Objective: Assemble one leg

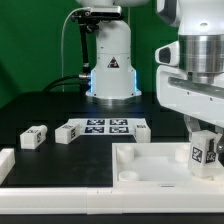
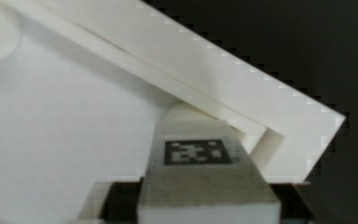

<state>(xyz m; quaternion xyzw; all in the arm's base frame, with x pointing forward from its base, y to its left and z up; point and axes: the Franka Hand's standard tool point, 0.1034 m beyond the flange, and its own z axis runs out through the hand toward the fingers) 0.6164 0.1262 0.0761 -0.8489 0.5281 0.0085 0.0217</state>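
My gripper (image 1: 203, 142) is shut on a leg (image 1: 204, 150), a stubby white block with a marker tag, and holds it upright over the right part of the large white square panel (image 1: 150, 172). In the wrist view the held leg (image 2: 199, 165) sits between my dark fingers (image 2: 119, 200), its tag facing the camera, close to the panel's raised corner rim (image 2: 247, 85). Other loose legs lie on the black table: one at the exterior view's left (image 1: 33, 137), one beside the marker board (image 1: 67, 132), one near the panel's back edge (image 1: 141, 131).
The marker board (image 1: 105, 126) lies flat mid-table. The robot base (image 1: 110, 65) stands behind it. A white frame piece (image 1: 6, 160) sits at the exterior view's left edge.
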